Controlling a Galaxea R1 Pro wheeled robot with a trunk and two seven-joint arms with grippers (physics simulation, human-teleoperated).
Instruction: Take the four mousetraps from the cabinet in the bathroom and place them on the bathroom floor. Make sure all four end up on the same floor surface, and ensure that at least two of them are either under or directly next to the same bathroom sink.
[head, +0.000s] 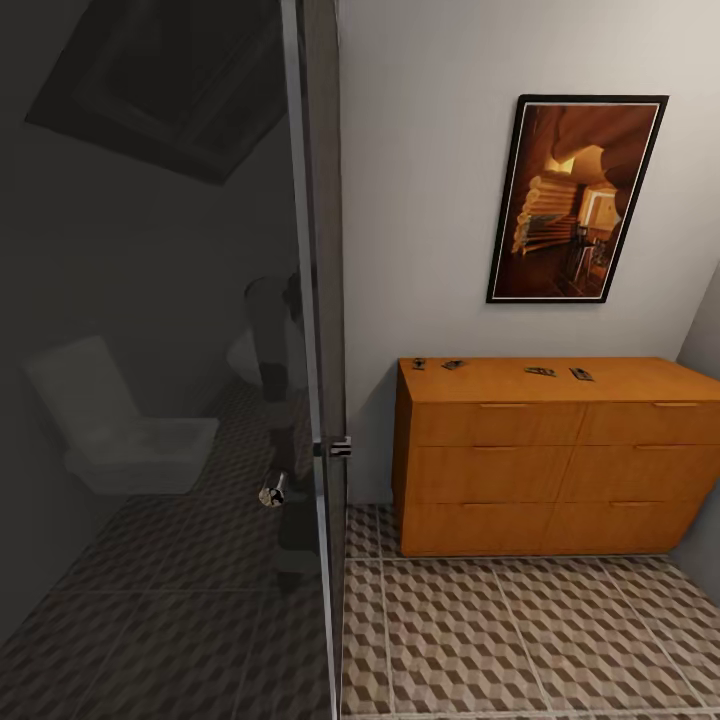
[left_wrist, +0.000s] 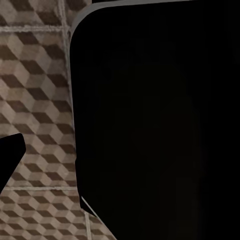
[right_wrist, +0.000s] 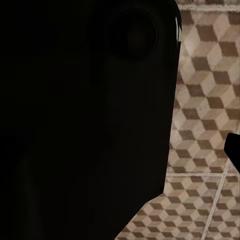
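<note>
Scene: head view faces a wooden cabinet (head: 545, 455) against a grey wall, below a framed picture (head: 575, 198).
Mousetraps: four mousetraps (head: 540, 371) lie spaced along the cabinet top, none on the bathroom floor (head: 520, 640) yet.
Fingers: both wrist views are mostly blocked by dark robot parts over tiles; I cannot tell how open either pair is, or where the traps lie relative to them.
Glass partition (head: 318, 400): stands left, toilet (head: 130, 435) behind.
Advice: probably drive closer, keeping right of the glass, then reach from above.
</note>
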